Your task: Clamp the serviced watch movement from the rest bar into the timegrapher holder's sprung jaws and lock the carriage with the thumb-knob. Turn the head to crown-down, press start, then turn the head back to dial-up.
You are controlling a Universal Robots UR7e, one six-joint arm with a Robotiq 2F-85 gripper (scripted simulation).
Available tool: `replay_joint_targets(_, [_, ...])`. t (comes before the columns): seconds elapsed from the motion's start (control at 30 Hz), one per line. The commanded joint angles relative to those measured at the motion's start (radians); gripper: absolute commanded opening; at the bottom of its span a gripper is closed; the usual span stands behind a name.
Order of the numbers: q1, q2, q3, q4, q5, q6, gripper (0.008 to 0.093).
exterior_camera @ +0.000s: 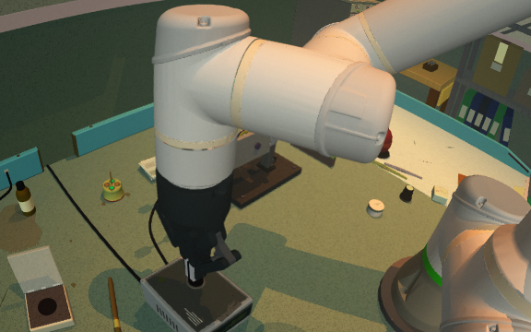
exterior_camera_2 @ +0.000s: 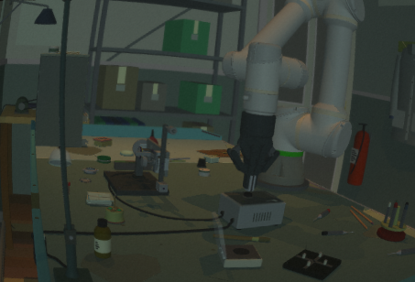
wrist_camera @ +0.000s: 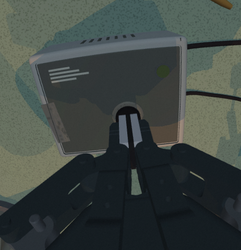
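Note:
Near the front of the bench sits the grey timegrapher box (exterior_camera: 197, 299) (exterior_camera_2: 252, 208) (wrist_camera: 111, 91), with a round start button (wrist_camera: 127, 112) in its dark top panel and a green lamp (wrist_camera: 163, 70) near one corner. My gripper (exterior_camera: 195, 278) (exterior_camera_2: 250, 185) (wrist_camera: 128, 118) points straight down over that button, closed and empty, its tips at the button. The holder stand (exterior_camera_2: 150, 160) (exterior_camera: 261, 166) with its head sits further back on a dark base plate, joined to the box by black cables. My arm hides most of the stand from the side camera.
Behind the bench stand shelves with cardboard and green boxes. On the bench lie a brown bottle (exterior_camera: 25, 198), a small oiler pot (exterior_camera: 113, 189), a brush (exterior_camera: 113, 304), an open case (exterior_camera: 46, 306) and a parts tray (exterior_camera_2: 311, 263). The arm's base (exterior_camera: 473, 258) takes up the right side.

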Motion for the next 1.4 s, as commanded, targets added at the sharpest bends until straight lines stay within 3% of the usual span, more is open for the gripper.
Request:
replay_joint_targets(0.0, [0.000, 0.000, 0.000, -0.001, 0.000, 0.000, 0.0080])
replay_joint_targets(1.37, [0.000, 0.014, 0.009, -0.024, 0.000, 0.000, 0.0080])
